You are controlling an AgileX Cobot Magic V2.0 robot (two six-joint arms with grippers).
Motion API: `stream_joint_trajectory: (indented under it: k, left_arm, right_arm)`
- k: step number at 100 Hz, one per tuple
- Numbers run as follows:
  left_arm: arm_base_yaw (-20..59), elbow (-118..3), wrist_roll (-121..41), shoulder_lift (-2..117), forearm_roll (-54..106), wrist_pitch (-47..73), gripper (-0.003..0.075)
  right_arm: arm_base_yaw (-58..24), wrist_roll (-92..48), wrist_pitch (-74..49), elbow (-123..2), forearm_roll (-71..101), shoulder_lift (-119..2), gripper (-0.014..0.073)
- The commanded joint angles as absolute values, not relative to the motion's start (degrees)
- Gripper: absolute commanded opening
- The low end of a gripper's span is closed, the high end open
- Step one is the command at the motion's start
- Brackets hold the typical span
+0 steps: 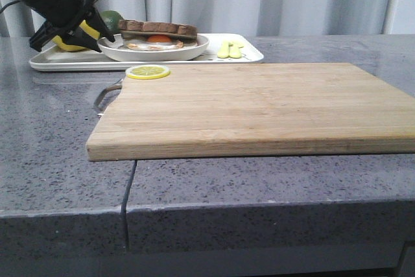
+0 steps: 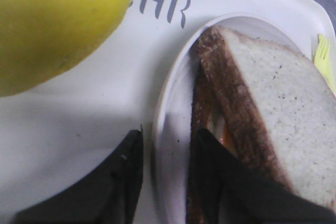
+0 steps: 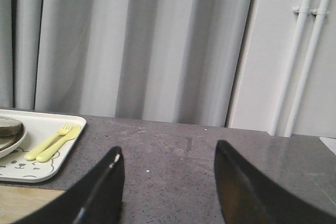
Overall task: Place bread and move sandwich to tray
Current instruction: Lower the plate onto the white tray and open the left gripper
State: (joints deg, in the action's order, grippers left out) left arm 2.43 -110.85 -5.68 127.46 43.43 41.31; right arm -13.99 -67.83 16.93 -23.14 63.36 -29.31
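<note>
On the flat white rectangular tray (image 1: 78, 63), the left gripper (image 2: 168, 150) straddles the egg sandwich's (image 1: 157, 36) plate rim (spread, seemingly releasing), while the right gripper (image 3: 168, 161) idles open.

Count: one tray (image 1: 65, 61), one plate (image 1: 194, 48), one cutting board (image 1: 259, 105), one lemon (image 2: 47, 19), one lemon slice (image 1: 148, 71), two bread slices (image 1: 157, 28).

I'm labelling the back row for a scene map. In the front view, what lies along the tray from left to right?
Left gripper over the lemon → lime → sandwich on its plate → yellow fork and knife, all on the tray.
</note>
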Motion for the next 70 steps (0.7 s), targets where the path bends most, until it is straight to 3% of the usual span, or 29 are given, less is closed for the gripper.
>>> stream_joint_trajectory:
  k: [1, 70]
  left_arm:
    - [2.6, -112.9, -5.2, 123.2, 45.9, 40.5, 0.0236]
    - [1.5, -123.2, -5.2, 121.0, 29.9, 54.5, 0.0236]
  right_arm:
    - [-13.6, -67.7, 18.5, -24.7, 61.8, -29.3, 0.0402]
    - [-13.6, -67.7, 18.7, -24.7, 61.8, -29.3, 0.0402]
